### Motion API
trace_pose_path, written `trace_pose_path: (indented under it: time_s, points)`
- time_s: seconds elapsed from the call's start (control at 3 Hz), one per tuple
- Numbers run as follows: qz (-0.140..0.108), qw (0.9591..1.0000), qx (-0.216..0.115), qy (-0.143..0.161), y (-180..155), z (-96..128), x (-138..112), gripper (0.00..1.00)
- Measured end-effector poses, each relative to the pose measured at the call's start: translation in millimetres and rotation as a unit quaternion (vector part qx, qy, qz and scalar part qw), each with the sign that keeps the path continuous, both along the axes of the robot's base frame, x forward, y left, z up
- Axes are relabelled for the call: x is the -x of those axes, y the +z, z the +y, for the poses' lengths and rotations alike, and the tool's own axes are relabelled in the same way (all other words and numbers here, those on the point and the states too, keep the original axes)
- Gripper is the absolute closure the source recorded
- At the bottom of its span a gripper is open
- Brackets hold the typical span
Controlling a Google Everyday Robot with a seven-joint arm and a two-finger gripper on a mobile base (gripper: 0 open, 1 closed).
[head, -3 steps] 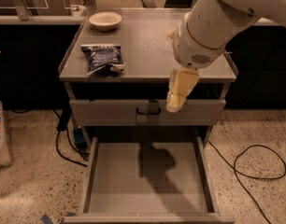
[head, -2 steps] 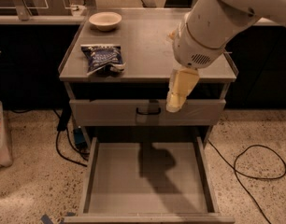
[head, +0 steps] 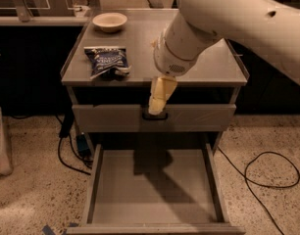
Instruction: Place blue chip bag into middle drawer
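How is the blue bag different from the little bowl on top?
The blue chip bag is dark blue and crinkly; the bowl is cream and round. The bag lies flat near the front edge of the cabinet top, while the bowl stands upright at the back. Both sit on the left side of the top, untouched; the claw hangs in front of the upper drawer front, by its handle.

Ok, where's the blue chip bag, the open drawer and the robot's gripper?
blue chip bag (head: 107, 61): camera view, middle of the bag, lying on the cabinet top (head: 135, 33).
middle drawer (head: 140, 204): camera view, bare floor, pulled open.
gripper (head: 156, 107): camera view, its lower end, by the black handle (head: 162, 116).
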State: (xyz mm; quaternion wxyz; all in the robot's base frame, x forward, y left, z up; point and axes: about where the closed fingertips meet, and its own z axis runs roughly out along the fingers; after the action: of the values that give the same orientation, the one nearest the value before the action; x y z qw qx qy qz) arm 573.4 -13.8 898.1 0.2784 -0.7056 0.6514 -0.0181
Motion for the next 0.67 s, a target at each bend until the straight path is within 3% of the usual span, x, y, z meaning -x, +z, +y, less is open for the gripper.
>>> trace_pose_path:
  time_s: [0.67]
  points:
    - [-0.035,0.9978,-0.033,0.045,-23,62,-70,0.00]
